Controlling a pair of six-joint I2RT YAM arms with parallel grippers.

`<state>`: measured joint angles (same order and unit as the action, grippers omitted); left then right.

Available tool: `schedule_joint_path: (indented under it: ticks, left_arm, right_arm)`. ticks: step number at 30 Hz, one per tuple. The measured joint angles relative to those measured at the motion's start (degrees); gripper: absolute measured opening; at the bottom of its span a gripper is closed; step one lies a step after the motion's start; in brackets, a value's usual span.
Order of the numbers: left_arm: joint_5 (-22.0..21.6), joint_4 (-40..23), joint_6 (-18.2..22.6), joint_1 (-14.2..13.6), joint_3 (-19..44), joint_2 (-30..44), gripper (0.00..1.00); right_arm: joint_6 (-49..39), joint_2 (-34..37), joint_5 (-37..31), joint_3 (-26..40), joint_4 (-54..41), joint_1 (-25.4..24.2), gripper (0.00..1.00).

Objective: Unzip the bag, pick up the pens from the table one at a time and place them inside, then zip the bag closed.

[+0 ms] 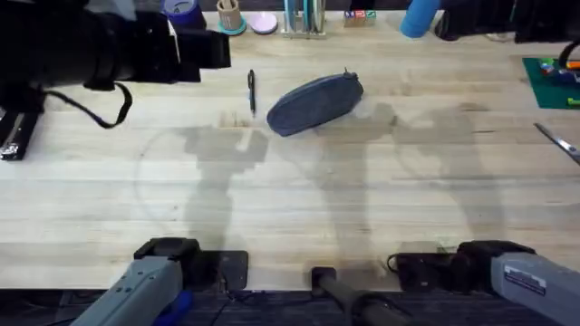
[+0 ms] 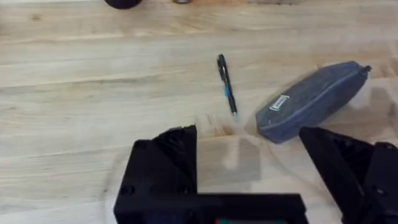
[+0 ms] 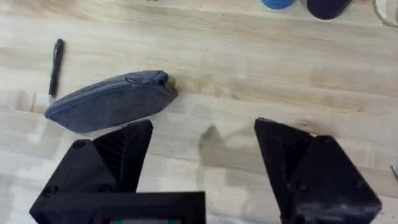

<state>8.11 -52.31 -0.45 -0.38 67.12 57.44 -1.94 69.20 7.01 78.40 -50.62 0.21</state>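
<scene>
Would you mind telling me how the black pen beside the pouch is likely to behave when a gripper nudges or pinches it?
The pen is thin and round, lying flat on the table, so it will probably roll if nudged sideways. It looks stiff and light, and its smooth barrel may slip.

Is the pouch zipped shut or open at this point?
Shut, as far as visible: the bag shows no gap along its top, and the pen lies outside on the table.
</scene>
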Motion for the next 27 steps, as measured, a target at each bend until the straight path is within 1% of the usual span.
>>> schedule_joint_path:
  ticks: [3,9,14,18,23,25,27]
  left_arm:
    - [1.43,-1.21,0.00,0.00,1.09,1.99,0.993]
    - [3.28,-2.47,-0.01,0.00,1.21,4.18,0.993]
    - [3.88,-2.41,0.00,0.00,1.21,4.45,0.993]
    - [3.96,-4.38,0.00,0.00,1.21,4.45,0.993]
    - [3.97,-4.38,0.02,0.00,1.21,4.45,0.993]
    - [3.97,-4.32,0.84,0.00,1.21,4.45,0.993]
    - [4.26,-4.36,3.13,0.00,1.21,4.45,0.993]
  right_arm:
    - [-0.21,1.20,0.13,1.11,-0.66,0.00,0.995]
    - [-0.25,1.32,0.13,1.24,-0.89,0.00,0.996]
    - [-0.25,1.32,0.13,1.26,-0.80,0.00,0.996]
    - [-0.26,1.30,0.13,1.28,-0.80,0.00,0.995]
    - [-0.27,1.30,0.13,1.28,-0.80,0.00,0.996]
    - [-0.27,1.30,0.13,1.28,-0.82,0.00,0.995]
    - [-0.27,1.30,0.13,1.28,-0.82,0.00,0.996]
